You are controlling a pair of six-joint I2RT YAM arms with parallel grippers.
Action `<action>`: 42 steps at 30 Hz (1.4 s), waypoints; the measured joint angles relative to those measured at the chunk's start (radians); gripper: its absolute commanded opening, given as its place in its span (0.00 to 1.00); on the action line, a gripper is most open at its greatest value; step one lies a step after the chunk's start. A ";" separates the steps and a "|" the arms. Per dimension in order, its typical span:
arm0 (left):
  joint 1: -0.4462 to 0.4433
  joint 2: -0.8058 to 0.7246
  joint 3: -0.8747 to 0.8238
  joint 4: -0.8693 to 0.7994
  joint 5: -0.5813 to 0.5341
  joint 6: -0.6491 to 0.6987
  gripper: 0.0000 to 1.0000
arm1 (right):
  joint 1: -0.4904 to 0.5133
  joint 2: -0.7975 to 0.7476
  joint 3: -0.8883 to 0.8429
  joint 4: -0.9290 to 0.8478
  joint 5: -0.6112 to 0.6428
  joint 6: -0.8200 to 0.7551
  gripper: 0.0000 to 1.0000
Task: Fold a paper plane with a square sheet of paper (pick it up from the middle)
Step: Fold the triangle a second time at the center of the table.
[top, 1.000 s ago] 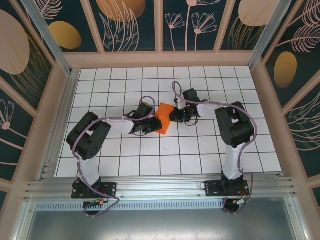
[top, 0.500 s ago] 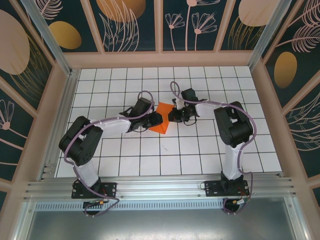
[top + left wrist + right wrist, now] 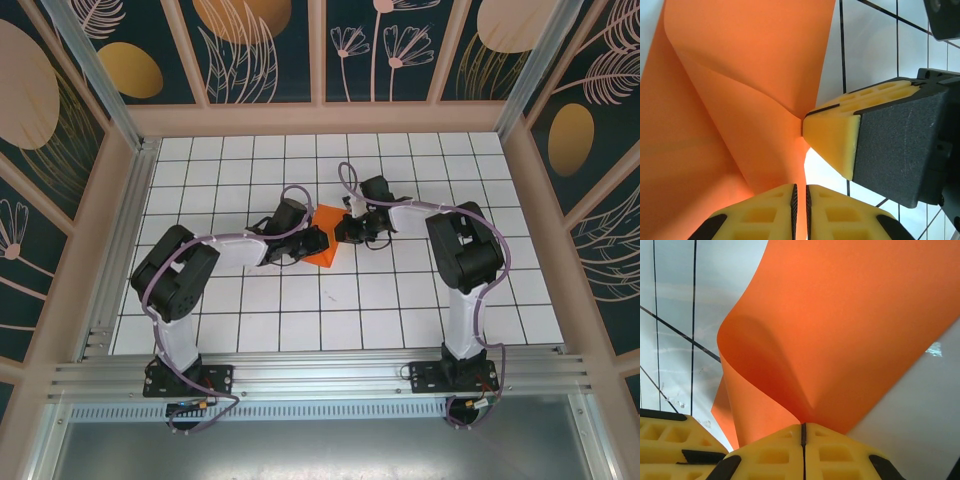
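My left pincer is slightly open over the square sheet of thin bright orange paper. The two yellow pads stand a little apart with a narrow gap between them, and the paper shows through that gap. Ahead of these fingertips and off to the left, the sheet spreads away in a broad bowed surface with a soft crease across it.

My right pincer is pinched shut on the same sheet. Its yellow pads are closed tight, and the paper comes straight out from between them. It then fans wide in front, with a rounded curl bulging just left of the tips.

From above, the sheet lies between my two pincers over the white grid-tiled table. The left pincer is at its left side and the right pincer at its right. In my left wrist view, a yellow tip of the right pincer touches the paper just ahead and to the right of my left fingertips.
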 measured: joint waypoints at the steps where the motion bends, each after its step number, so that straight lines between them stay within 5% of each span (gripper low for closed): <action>1: 0.000 0.001 0.000 0.002 0.002 0.000 0.15 | 0.000 0.001 0.001 0.000 0.001 0.000 0.07; 42: -0.005 0.064 0.000 0.032 0.034 -0.030 0.14 | 0.000 0.031 0.037 -0.026 0.043 0.001 0.07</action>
